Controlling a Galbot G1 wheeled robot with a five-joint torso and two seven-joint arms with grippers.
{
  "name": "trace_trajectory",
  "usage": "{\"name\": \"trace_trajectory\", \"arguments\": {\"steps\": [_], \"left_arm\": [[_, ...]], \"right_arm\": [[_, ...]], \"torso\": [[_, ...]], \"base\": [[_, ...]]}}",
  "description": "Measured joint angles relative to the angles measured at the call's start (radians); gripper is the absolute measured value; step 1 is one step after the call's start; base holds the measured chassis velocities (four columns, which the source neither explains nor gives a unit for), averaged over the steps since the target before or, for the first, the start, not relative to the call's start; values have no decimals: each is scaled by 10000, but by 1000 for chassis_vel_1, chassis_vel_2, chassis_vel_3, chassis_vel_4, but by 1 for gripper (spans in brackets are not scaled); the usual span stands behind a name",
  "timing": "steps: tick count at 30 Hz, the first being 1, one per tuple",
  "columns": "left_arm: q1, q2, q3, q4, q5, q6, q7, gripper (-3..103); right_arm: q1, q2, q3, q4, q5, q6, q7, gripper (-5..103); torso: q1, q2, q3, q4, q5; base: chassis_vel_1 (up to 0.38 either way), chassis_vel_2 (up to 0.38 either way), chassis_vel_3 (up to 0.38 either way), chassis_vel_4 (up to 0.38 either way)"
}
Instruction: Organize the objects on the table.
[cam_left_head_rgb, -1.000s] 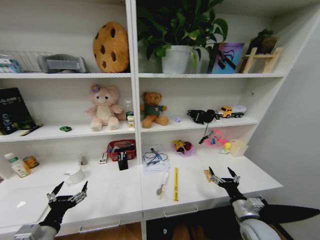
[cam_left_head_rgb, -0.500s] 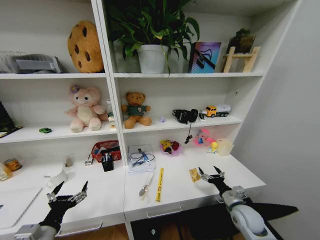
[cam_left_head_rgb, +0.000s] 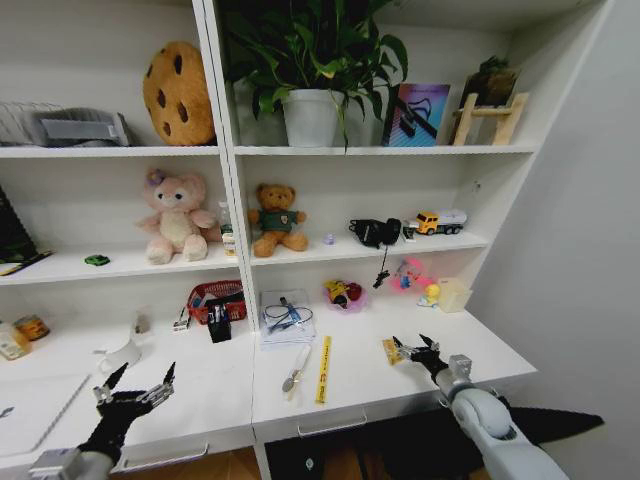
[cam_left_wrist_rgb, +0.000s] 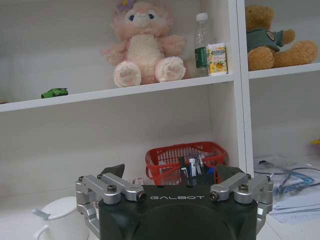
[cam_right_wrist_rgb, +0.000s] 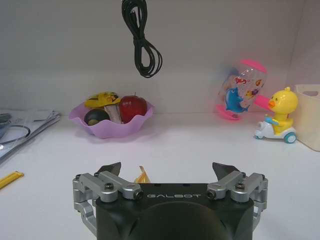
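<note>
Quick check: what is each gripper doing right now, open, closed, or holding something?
Left gripper: open, holding nothing, above the table.
Right gripper: open, holding nothing, at a small yellow item.

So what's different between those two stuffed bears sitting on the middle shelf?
The pink plush bear is bigger and pale, with a purple flower by one ear; the brown teddy bear is smaller, darker and wears a green top. The pink one sits in the left bay, the brown one in the next bay, past the upright divider. Both sit upright, facing out, on the same shelf level.
</note>
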Motion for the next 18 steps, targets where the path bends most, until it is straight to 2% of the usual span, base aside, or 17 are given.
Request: {"name": "trace_trajectory", "arguments": {"steps": [9,11,12,15,17,18], "left_arm": [[0,0,0,0,0,0,0,100],[0,0,0,0,0,0,1,100],[0,0,0,0,0,0,1,100],[0,0,0,0,0,1,1,100],[0,0,0,0,0,0,1,100],[0,0,0,0,0,0,0,100]], "right_arm": [[824,-193,-664,-614,-69,-278,-147,103],[934,-238,-825,-734,-91,-378,-237,90],[934,-238,-825,-734,-91,-378,-237,90],[791,-206,-867,-633,-119,-411,-258,73],[748,-196,-874,-596,-127,-423,-258,73],[728,-186,-884,-583,-136,-423,-259,62]], "torso": [[-1,0,0,3,1],[0,0,0,-1,1],[0,0,0,-1,1],[0,0,0,-2,1],[0,0,0,-2,1],[-1,0,-1,-2,0]], "base": [[0,0,0,0],[0,0,0,0],[0,0,0,0],[0,0,0,0],[0,0,0,0],[0,0,0,0]]}}
